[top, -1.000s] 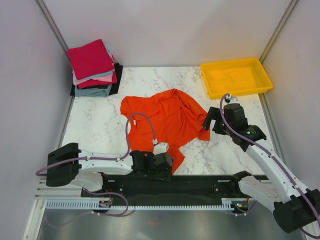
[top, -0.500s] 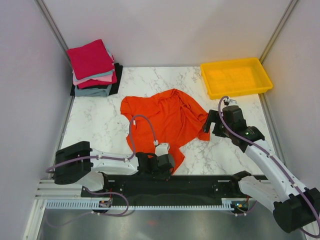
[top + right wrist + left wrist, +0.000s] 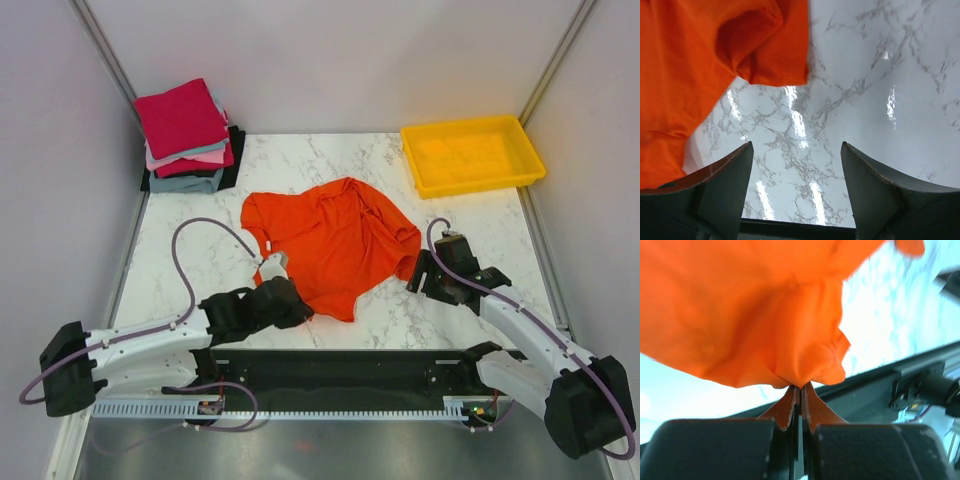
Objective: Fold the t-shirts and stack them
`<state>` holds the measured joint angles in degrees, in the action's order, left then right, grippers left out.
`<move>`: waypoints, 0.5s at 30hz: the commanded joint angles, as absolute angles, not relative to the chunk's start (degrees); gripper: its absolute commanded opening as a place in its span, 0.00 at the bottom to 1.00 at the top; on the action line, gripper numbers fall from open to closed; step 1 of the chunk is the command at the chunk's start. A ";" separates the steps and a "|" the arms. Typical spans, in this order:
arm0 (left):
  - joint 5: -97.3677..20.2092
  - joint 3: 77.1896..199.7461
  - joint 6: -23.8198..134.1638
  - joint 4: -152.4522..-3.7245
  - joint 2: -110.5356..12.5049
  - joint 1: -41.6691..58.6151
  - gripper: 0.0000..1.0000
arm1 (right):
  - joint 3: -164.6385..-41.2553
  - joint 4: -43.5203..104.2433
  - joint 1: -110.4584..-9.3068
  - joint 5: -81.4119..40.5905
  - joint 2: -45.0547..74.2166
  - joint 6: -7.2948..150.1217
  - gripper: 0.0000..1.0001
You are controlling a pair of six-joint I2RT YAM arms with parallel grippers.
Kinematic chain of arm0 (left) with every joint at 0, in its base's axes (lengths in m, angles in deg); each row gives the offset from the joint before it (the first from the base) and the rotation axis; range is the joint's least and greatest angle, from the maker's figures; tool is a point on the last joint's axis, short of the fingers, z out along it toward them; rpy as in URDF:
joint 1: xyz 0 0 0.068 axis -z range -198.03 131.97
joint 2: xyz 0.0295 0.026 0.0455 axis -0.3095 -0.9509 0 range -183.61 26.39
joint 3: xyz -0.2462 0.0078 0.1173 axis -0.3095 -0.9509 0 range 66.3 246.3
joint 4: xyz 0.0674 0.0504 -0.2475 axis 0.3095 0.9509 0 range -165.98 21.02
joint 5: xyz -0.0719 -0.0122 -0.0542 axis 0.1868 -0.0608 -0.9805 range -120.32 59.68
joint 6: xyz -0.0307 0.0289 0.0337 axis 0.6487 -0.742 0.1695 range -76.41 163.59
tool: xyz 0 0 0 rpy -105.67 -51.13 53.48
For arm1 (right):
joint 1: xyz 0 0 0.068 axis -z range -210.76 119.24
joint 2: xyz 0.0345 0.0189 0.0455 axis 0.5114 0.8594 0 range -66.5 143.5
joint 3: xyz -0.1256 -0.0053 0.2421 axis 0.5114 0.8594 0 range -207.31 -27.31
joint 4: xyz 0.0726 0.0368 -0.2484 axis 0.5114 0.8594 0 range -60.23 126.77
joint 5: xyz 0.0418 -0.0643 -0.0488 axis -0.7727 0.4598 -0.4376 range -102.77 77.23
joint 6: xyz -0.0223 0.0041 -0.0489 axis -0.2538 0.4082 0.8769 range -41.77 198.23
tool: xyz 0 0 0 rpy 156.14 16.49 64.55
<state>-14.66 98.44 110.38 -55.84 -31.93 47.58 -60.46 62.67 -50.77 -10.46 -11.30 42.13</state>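
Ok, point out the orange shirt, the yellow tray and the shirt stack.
Orange shirt (image 3: 335,245), top view, middle of the cloth.
Yellow tray (image 3: 470,155), top view, bare floor.
Shirt stack (image 3: 182,118), top view, crimson top shirt.

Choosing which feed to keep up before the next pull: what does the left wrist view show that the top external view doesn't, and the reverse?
Only the left wrist view: the left gripper shut tight on a bunched edge of the orange-red t-shirt. Only the top external view: the stack of folded t-shirts in the far left corner, the yellow tray at far right, and the right gripper beside the shirt's right edge. Both: that shirt and the marble table.
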 commanded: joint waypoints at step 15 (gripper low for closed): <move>-15.29 93.19 104.94 -52.17 -25.73 42.00 0.02 | -57.90 48.49 -49.92 -6.89 1.35 39.47 0.67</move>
